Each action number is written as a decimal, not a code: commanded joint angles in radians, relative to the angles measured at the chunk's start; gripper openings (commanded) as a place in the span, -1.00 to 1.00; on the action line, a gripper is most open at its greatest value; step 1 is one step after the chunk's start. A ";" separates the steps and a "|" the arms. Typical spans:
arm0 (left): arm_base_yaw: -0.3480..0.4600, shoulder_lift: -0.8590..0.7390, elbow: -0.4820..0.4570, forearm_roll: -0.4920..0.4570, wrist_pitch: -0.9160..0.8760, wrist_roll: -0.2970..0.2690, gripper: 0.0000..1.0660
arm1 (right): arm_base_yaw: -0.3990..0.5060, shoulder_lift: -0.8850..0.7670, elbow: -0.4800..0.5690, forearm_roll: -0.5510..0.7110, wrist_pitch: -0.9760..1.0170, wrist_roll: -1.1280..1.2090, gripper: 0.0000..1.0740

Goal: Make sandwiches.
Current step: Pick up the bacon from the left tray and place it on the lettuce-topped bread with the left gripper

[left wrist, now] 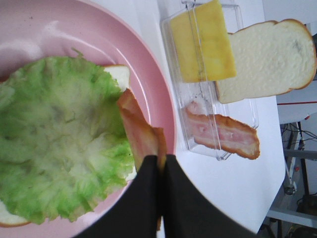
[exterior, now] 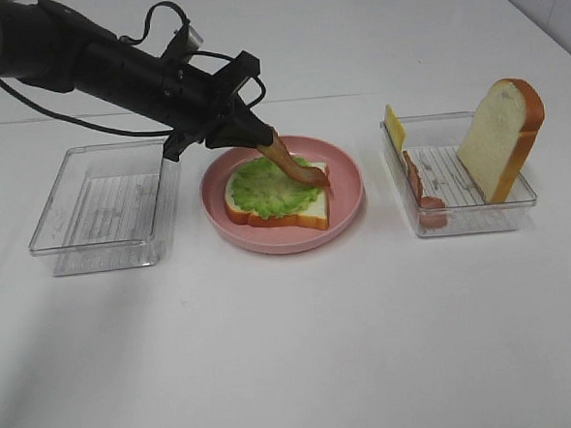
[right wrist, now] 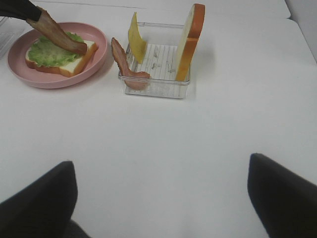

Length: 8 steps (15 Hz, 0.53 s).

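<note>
Over right half of plate (exterior: 348, 199): my left gripper (exterior: 261, 138) pinches bacon strip (exterior: 297, 165), long axis slanting down, free end touching lettuce (exterior: 260, 188).

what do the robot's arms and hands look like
The left arm is black, built of thick rounded segments, with black cables looping along it and a boxy bracket near the wrist. The left hand has two slim, tapering black fingers. Of the right hand only two broad black fingers show. No markings are visible.
</note>
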<state>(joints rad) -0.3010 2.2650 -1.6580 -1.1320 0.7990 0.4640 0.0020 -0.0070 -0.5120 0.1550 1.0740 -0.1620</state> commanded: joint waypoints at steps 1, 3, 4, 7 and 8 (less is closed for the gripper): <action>-0.001 -0.002 -0.007 0.074 0.003 -0.031 -0.73 | -0.002 -0.012 0.005 0.001 -0.007 -0.006 0.63; -0.001 -0.002 -0.007 0.112 -0.009 -0.035 -0.31 | -0.002 -0.012 0.005 0.001 -0.007 -0.006 0.63; -0.001 -0.002 -0.007 0.130 -0.018 -0.035 -0.10 | -0.002 -0.012 0.005 0.001 -0.007 -0.006 0.63; -0.001 -0.034 -0.007 0.212 -0.039 -0.035 0.33 | -0.002 -0.012 0.005 0.001 -0.007 -0.006 0.63; -0.001 -0.062 -0.007 0.259 -0.054 -0.039 0.35 | -0.002 -0.012 0.005 0.001 -0.007 -0.006 0.63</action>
<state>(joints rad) -0.3010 2.2230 -1.6580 -0.8750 0.7510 0.4280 0.0020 -0.0070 -0.5120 0.1550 1.0740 -0.1620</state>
